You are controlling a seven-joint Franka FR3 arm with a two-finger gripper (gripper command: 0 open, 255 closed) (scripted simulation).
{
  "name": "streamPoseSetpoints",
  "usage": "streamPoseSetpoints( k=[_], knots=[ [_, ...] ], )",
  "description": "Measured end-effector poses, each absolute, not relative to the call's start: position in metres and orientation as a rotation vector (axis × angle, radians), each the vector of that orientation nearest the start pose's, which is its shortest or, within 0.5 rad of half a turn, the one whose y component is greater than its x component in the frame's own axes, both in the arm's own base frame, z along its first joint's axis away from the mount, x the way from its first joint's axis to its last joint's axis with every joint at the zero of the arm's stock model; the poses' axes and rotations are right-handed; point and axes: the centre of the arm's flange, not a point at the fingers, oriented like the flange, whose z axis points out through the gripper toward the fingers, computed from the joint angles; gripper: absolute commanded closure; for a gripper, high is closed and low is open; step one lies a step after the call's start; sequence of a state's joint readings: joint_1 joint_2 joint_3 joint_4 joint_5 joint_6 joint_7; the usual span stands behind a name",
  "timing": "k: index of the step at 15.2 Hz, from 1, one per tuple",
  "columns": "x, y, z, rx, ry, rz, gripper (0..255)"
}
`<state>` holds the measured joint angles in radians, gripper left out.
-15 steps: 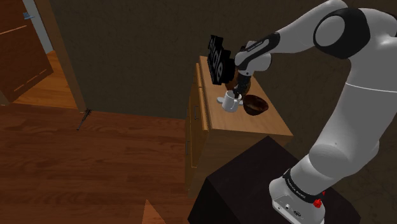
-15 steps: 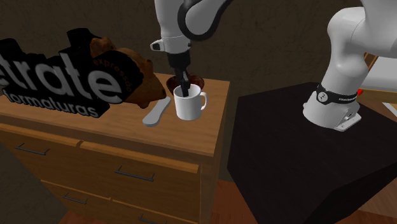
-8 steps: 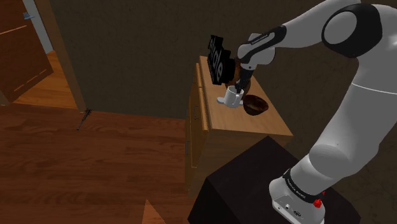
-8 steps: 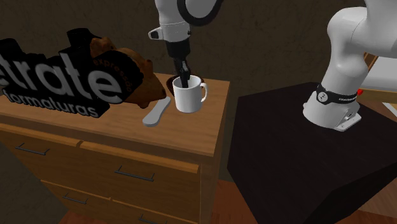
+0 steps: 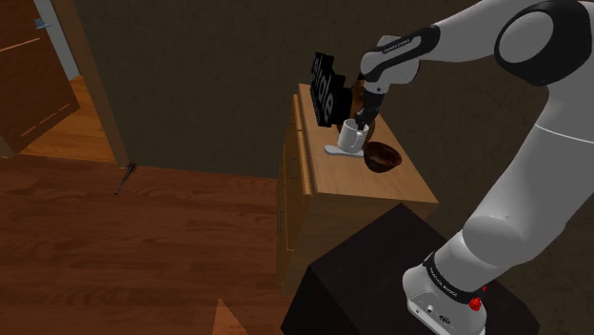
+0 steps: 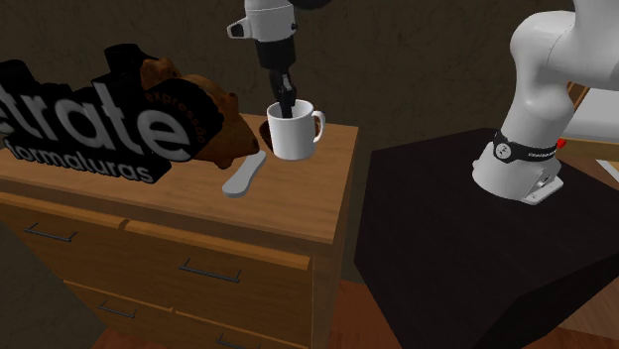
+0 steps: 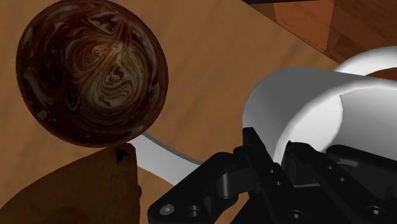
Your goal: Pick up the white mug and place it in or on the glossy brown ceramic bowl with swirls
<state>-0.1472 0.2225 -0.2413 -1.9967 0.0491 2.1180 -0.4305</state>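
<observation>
The white mug point(image 5: 353, 137) hangs a little above the wooden dresser top point(image 5: 395, 187), with my black gripper point(image 5: 360, 122) shut on its rim, one finger inside and one outside. From the second exterior view the mug point(image 6: 293, 131) is off the surface, handle turned toward that view's right, under the gripper point(image 6: 286, 102). The glossy brown swirled bowl point(image 5: 383, 157) sits on the dresser beside the mug; a sliver of the bowl point(image 6: 264, 130) shows behind the mug. In the wrist view the bowl point(image 7: 92, 73) lies apart from the mug point(image 7: 312, 108), which the gripper point(image 7: 278, 149) clasps.
A flat grey spoon-like piece point(image 6: 243, 174) lies on the dresser under the mug. A black sign with white letters point(image 6: 89, 124) and a brown lumpy object point(image 6: 213, 124) stand at the back. The dresser edge drops off toward the black stand point(image 6: 476, 238).
The gripper has lifted the mug off the dresser top and carried it up and slightly toward the bowl. The bowl and the grey piece have stayed put.
</observation>
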Motion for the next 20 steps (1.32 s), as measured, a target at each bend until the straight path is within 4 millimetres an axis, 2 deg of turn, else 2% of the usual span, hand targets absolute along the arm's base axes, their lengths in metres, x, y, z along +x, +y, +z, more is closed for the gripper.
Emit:
streamPoseSetpoints(
  k=[2, 5, 19, 20],
  knots=[
    [0.541, -0.215, 0.354, -3.112, -0.028, 0.142, 255],
    [0.533, -0.238, 0.36, -3.112, -0.026, 0.142, 255],
    [0.478, -0.416, 0.379, -3.112, -0.025, 0.142, 255],
    [0.476, -0.422, 0.378, -3.112, -0.024, 0.143, 255]
  ],
)
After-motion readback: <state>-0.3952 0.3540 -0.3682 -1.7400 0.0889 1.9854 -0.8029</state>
